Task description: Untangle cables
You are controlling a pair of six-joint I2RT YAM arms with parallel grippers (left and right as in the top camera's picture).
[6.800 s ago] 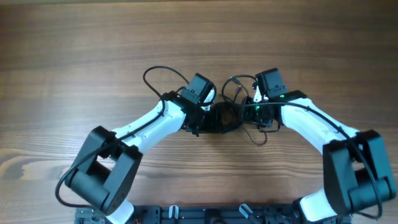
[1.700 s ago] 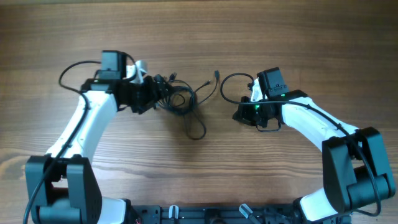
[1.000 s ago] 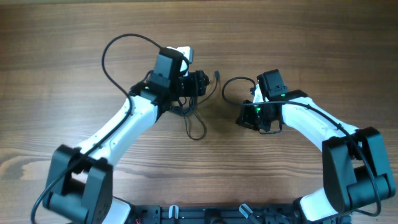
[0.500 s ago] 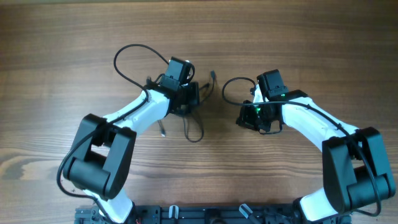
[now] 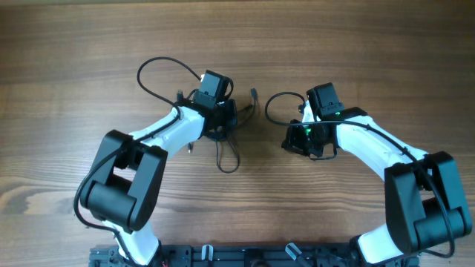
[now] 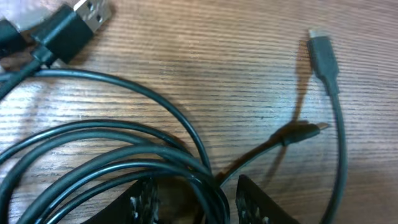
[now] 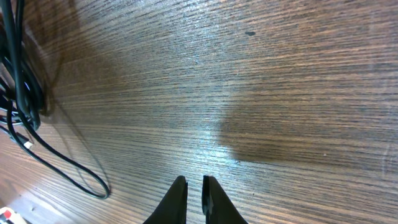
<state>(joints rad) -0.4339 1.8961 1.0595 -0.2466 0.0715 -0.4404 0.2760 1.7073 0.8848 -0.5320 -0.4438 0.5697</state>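
Observation:
The cables [image 5: 225, 141] lie bunched in the middle of the table, with one loop trailing toward the front and a small plug [image 5: 252, 93] pointing back. My left gripper [image 5: 221, 122] sits right over the bunch. In the left wrist view its jaws [image 6: 196, 194] stand open with several cable strands [image 6: 124, 134] running between them. A USB plug [image 6: 87, 18] and two small plugs [image 6: 323, 53] lie ahead. My right gripper [image 5: 292, 139] is shut and empty to the right of the bunch. In the right wrist view [image 7: 194, 183] it hovers over bare wood, with the cables [image 7: 22, 99] at the left edge.
The table [image 5: 371, 44] is brown wood. The thicker wires of the arms arch behind each wrist, one on the left [image 5: 152, 70] and one on the right [image 5: 276, 100]. The robot base rail [image 5: 245, 256] runs along the front edge.
The left arm carried the cable bunch a little to the left, where it has stayed, and now rests on it. The trailing loop shifted slightly. The right arm has stayed still.

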